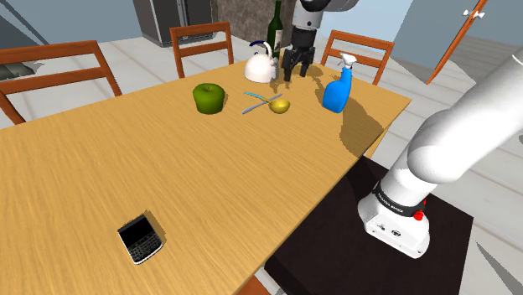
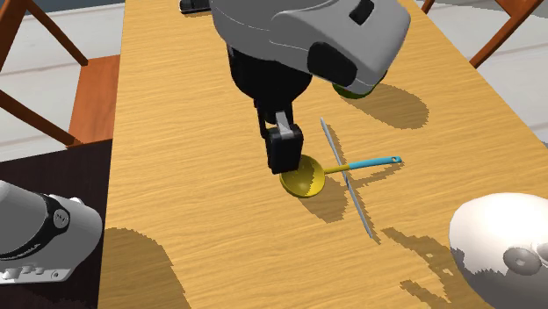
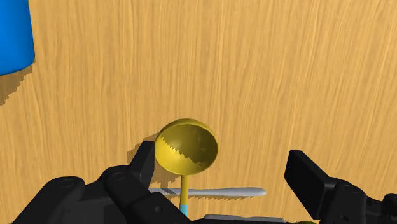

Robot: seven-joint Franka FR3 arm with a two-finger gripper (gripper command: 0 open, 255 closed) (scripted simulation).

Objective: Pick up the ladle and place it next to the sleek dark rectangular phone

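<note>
— Presently, what is being recorded for the gripper?

— Its two black fingers are being held wide apart, and nothing is being gripped. It is being held above the table, in the upper middle of the shoulder view, just beside the white kettle.

— And where is the ladle being found?

— It is being seen lying flat on the wood, at the centre of the second exterior view, below the gripper. Its yellow bowl is being framed between the open fingers in the wrist view, closer to one of them; its blue handle is being crossed by a grey utensil. Whether a fingertip is touching the bowl cannot be told.

— Is the phone being sighted?

— It is being noted at the lower left of the shoulder view, dark and face up, well apart from the ladle. A green apple is being logged left of the ladle in that view, a blue spray bottle right of it, and a dark bottle behind the kettle.
</note>
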